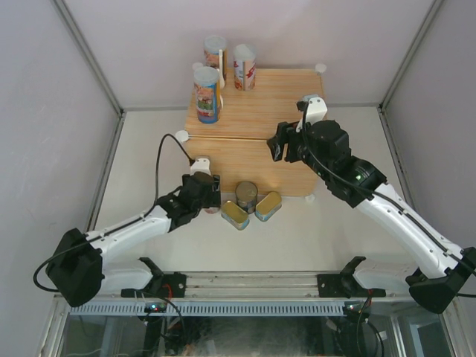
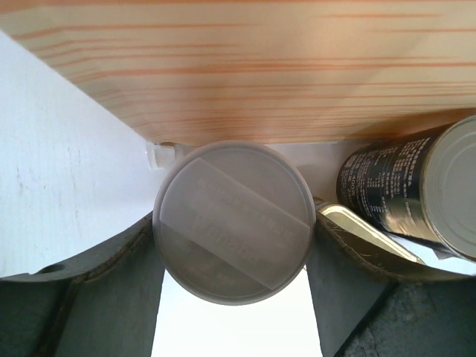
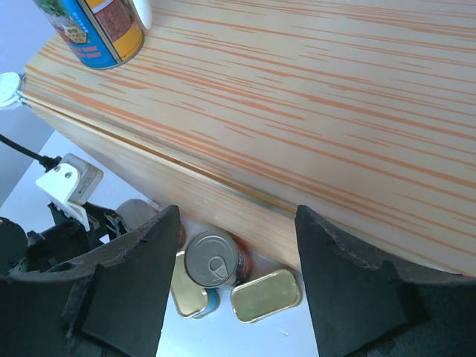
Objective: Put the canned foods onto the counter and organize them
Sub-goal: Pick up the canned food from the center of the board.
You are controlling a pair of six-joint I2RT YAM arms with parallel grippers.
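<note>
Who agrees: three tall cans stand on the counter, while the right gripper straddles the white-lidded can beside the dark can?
Wrong arm: the left gripper straddles the white-lidded can beside the dark can, as the left wrist view shows. The rest holds.

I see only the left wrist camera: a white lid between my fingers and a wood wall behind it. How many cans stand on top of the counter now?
Observer: Three tall cans stand on the counter, grouped at its far left corner.
Operator: And where is the right tool?
Observer: The right tool hangs open and empty over the middle of the counter, to the right of those cans.
Operator: Beside the dark can I see only one flat tin.
Observer: A second flat tin lies on the table at the right side of the dark can, in front of the counter.
</note>
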